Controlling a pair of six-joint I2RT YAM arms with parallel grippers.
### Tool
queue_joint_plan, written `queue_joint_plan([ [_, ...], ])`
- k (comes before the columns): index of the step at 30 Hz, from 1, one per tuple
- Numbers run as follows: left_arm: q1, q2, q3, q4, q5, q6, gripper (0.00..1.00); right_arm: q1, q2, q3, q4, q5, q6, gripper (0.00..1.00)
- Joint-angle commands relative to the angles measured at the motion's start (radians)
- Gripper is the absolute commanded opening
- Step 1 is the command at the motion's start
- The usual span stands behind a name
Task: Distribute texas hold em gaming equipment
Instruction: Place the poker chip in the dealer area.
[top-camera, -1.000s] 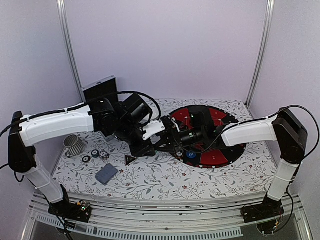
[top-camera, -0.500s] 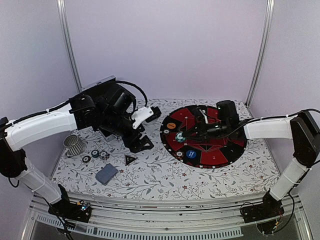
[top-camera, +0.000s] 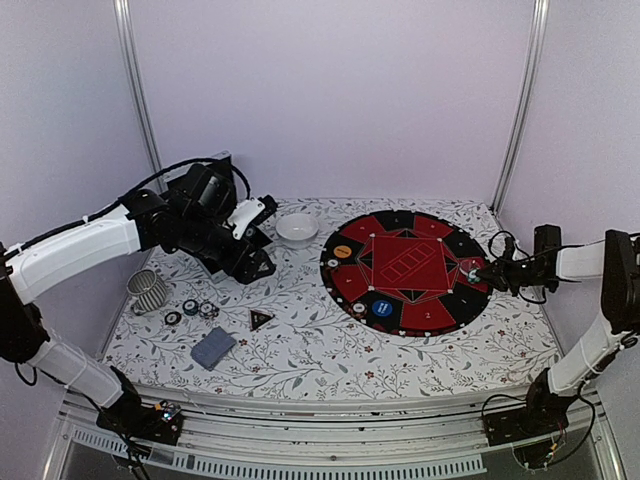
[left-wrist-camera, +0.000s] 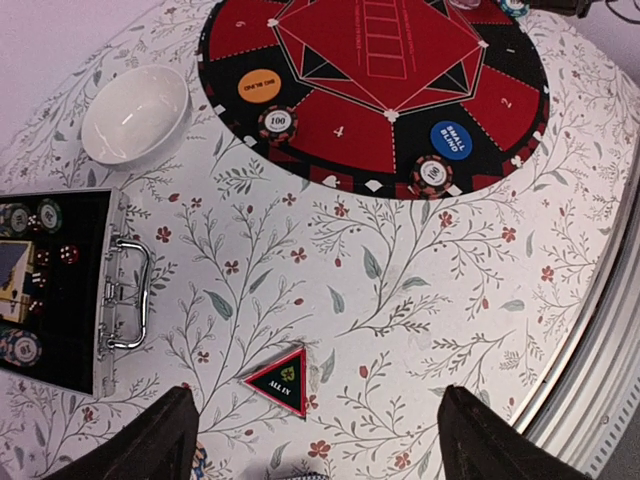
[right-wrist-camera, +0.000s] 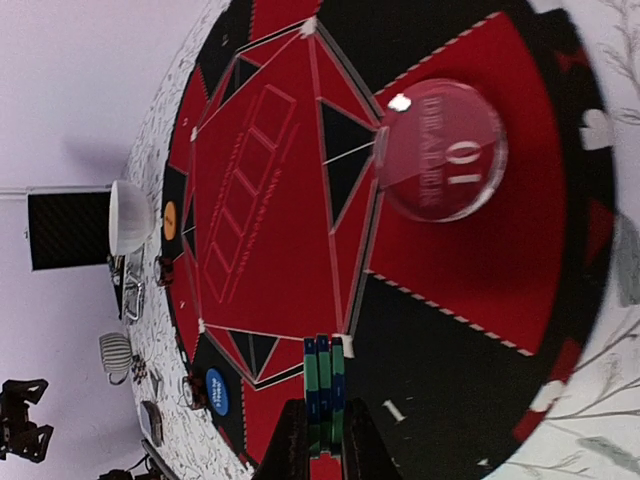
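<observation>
Lying open, black case (left-wrist-camera: 75, 322) holding chips (left-wrist-camera: 20, 348), red dice (left-wrist-camera: 68, 254)

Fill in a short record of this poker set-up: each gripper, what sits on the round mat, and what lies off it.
left gripper: open, empty, above the tablecloth, left of the white bowl
right gripper: shut on a stack of teal chips, at the mat's edge
on the round mat: orange disc, blue disc, clear dealer button, two striped chips
off the mat: ALL IN triangle, card deck, open case
</observation>
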Motion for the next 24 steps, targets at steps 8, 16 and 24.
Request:
queue_joint_plan([
  [8,0.095,-0.023,-0.039,0.024,0.023,-0.042,0.85,-0.101,0.257,0.118,-0.023,0.027,-0.114,0.02],
  [16,0.121,-0.046,-0.054,0.021,0.023,-0.046,0.85,-0.143,0.32,0.162,-0.025,0.038,-0.12,0.02],
  [24,0.13,-0.036,-0.053,0.018,0.02,-0.047,0.85,-0.179,0.327,0.169,-0.088,0.045,-0.143,0.06],
])
